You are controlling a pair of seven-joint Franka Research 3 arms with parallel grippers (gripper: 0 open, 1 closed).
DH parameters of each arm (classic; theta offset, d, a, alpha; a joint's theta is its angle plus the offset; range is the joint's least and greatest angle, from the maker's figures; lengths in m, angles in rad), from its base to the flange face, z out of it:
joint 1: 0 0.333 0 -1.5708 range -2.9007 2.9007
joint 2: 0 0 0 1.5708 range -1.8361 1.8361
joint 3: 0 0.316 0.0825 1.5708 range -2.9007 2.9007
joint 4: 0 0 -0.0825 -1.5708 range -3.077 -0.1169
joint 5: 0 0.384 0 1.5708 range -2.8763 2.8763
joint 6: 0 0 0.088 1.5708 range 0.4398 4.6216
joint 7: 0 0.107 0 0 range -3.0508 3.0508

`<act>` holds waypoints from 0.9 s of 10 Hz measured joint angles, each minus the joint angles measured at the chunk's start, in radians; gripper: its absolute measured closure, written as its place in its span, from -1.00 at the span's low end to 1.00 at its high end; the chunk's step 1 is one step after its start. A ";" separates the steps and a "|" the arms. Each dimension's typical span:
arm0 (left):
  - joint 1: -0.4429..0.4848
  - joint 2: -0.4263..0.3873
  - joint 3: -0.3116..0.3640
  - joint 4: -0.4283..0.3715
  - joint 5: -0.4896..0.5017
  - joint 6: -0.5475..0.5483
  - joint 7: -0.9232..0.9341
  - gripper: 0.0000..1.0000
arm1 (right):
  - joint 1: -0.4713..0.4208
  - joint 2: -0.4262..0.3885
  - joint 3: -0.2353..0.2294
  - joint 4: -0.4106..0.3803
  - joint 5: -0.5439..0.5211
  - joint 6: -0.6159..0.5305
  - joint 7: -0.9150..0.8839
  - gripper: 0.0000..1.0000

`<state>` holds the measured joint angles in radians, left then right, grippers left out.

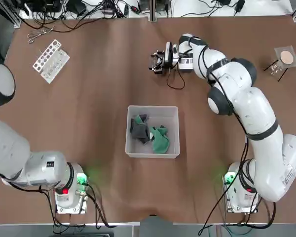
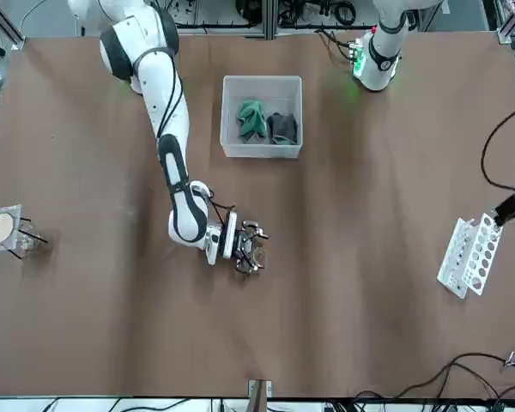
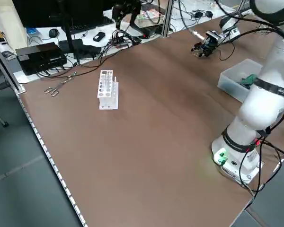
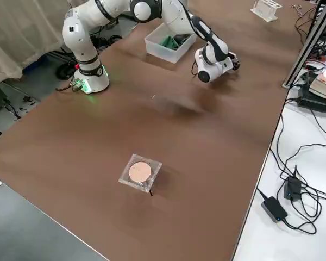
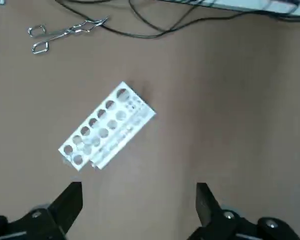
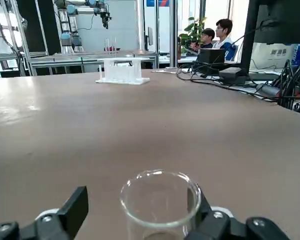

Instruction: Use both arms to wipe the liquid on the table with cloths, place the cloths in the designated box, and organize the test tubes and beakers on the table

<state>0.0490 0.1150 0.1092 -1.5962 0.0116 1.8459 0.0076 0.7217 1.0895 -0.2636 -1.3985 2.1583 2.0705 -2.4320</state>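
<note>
beaker of clear glass stands between parted fingers of right gripper. left gripper, fingers apart, hangs near white perforated rack. dark grey cloth, green cloth lie in whitish plastic bin.

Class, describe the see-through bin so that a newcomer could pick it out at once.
On the wide brown table, look near the middle, between the two robot arms' bases. There sits a square, whitish bin with low walls. Unlike the white rack with its rows of holes, it holds a grey cloth and a green cloth.
</note>
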 joint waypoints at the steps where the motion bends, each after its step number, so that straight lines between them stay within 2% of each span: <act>1: 0.001 -0.027 -0.011 0.003 -0.013 -0.043 0.003 -1.00 | 0.000 0.002 0.000 0.000 0.000 0.001 0.000 -0.80; 5: 0.001 -0.113 -0.088 0.004 -0.022 -0.179 -0.004 -1.00 | 0.000 0.014 0.000 0.001 0.001 0.002 0.000 -0.76; 7: 0.001 -0.138 -0.114 0.004 -0.023 -0.222 -0.005 -1.00 | 0.000 0.015 0.000 0.002 0.002 0.002 0.000 -0.47; 8: 0.001 -0.144 -0.124 0.004 -0.023 -0.237 -0.002 -1.00 | -0.001 0.015 0.000 0.002 0.002 0.002 0.000 -0.15; 9: 0.001 -0.148 -0.130 0.003 -0.023 -0.244 0.000 -1.00 | -0.001 0.015 0.000 0.002 0.004 0.002 0.003 -0.01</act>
<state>0.0495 -0.0333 -0.0204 -1.5929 -0.0110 1.6022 0.0074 0.7206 1.1045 -0.2639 -1.3961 2.1620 2.0726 -2.4287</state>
